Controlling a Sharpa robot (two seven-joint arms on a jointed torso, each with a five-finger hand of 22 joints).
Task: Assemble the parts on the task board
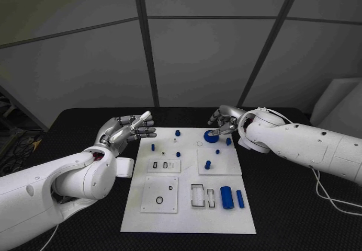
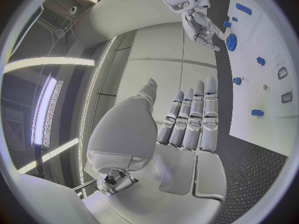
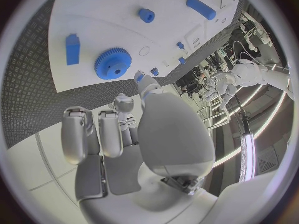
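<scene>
The white task board (image 1: 189, 217) lies in the middle of the black table, also seen in the left wrist view (image 2: 274, 92) and right wrist view (image 3: 106, 15). A blue gear (image 1: 212, 136) (image 3: 112, 63) (image 2: 231, 41) lies flat near the board's far edge. My right hand (image 1: 225, 121) (image 3: 124, 134) (image 2: 201, 25) hovers just behind the gear with half-curled fingers and holds nothing. Whether a fingertip touches the gear I cannot tell. My left hand (image 1: 128, 130) (image 2: 187, 119) is off the board's far left corner, fingers stretched out straight and empty.
A thick blue cylinder (image 1: 225, 197) and a thin blue bar (image 1: 240, 198) lie at the board's near right beside rectangular slots (image 1: 198, 194). Small blue pegs (image 1: 178, 133) (image 1: 207, 164) stand further back, with a blue block (image 1: 228, 140) (image 3: 73, 49) beside the gear. A black-rimmed round hole is in a raised plate.
</scene>
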